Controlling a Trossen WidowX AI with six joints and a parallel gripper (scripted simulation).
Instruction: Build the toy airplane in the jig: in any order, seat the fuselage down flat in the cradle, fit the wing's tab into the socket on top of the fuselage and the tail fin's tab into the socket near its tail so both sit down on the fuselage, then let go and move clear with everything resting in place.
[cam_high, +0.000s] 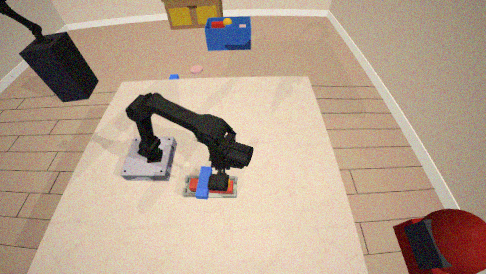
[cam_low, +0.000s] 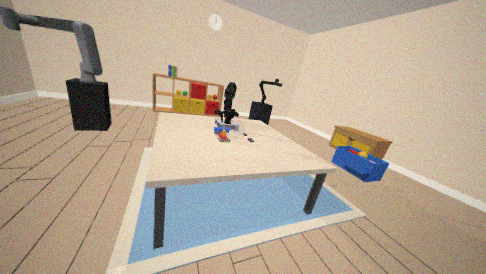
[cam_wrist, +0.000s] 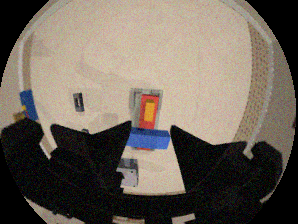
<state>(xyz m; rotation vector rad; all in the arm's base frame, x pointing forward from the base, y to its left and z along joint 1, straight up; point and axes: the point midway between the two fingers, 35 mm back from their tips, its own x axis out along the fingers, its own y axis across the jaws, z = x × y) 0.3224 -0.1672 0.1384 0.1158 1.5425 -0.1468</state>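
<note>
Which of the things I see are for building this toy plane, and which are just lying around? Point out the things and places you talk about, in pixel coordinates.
For the job:
- red body (cam_high: 193, 185) (cam_wrist: 144, 123)
- blue wing (cam_high: 203, 183) (cam_low: 221, 130) (cam_wrist: 149, 138)
- yellow fin (cam_wrist: 149, 111)
- gray jig (cam_high: 235, 194) (cam_wrist: 134, 98)
- black arm (cam_high: 175, 112) (cam_low: 229, 97)

Just about:
- blue bin (cam_high: 228, 39) (cam_low: 354, 163) (cam_wrist: 28, 104)
- red helmet (cam_high: 460, 240)
- clock (cam_low: 215, 22)
- pink disc (cam_high: 196, 69)

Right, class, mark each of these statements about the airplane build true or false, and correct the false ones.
1. The blue wing lies crosswise over the red fuselage. True.
2. The fingers are shut on the wing. False: they stand open.
3. The yellow-orange tail fin is over the red fuselage. True.
4. The fuselage lies outside the grey jig. False: it lies within the jig's outline.
5. The blue bin stands on the table. False: it is beyond the table's edge.
</note>
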